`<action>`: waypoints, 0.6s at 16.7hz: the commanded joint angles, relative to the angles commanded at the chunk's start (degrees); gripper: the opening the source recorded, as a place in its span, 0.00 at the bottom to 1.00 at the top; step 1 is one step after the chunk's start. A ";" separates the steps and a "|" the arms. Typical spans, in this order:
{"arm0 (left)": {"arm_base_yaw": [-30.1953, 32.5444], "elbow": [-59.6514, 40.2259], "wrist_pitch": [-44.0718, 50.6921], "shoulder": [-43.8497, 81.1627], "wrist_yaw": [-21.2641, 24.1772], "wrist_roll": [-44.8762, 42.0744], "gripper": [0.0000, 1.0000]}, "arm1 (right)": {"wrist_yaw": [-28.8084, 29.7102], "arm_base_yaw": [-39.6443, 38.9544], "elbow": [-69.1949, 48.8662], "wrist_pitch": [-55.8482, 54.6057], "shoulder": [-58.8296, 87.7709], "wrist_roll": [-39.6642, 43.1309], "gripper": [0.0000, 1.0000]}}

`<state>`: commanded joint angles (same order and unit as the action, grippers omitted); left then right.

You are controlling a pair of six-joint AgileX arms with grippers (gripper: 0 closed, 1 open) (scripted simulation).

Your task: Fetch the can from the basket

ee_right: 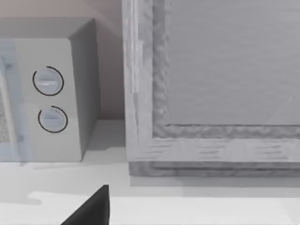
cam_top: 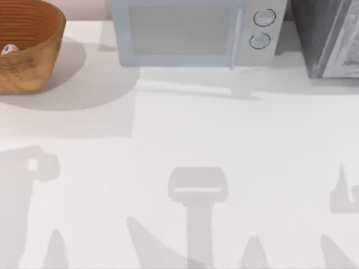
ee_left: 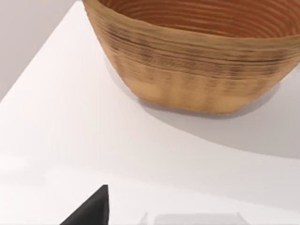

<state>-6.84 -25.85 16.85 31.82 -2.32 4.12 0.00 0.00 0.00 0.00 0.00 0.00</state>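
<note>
**Can sitting in the basket beside the microwave**

A dark left gripper fingertip [ee_left: 91, 208] is showing at the edge of the left wrist view, above the white table [cam_top: 179, 168]; whether that gripper is open I cannot tell. Left of the microwave [cam_top: 190, 31] the basket [cam_top: 28, 61] is standing, with the can [cam_top: 9, 49] lying inside it. Right of the microwave a grey cabinet [cam_top: 331, 36] is standing. The right gripper's state I cannot tell either.
</note>
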 joint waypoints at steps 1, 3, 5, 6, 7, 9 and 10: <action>-0.87 -4.78 2.67 6.27 -0.17 0.39 1.00 | 0.00 0.00 0.00 0.00 0.00 0.00 1.00; -2.51 -15.24 8.02 19.79 -0.40 1.00 1.00 | 0.00 0.00 0.00 0.00 0.00 0.00 1.00; -3.97 -26.67 13.26 33.58 -0.44 1.33 1.00 | 0.00 0.00 0.00 0.00 0.00 0.00 1.00; -4.59 -32.54 15.79 40.32 -0.37 1.38 1.00 | 0.00 0.00 0.00 0.00 0.00 0.00 1.00; -5.10 -38.42 18.21 46.78 -0.23 1.29 1.00 | 0.00 0.00 0.00 0.00 0.00 0.00 1.00; -5.84 -50.05 22.78 58.56 0.22 0.82 1.00 | 0.00 0.00 0.00 0.00 0.00 0.00 1.00; -6.08 -55.71 24.96 63.89 0.52 0.45 1.00 | 0.00 0.00 0.00 0.00 0.00 0.00 1.00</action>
<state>-12.92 -81.56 41.80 95.71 -1.80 4.57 0.00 0.00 0.00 0.00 0.00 0.00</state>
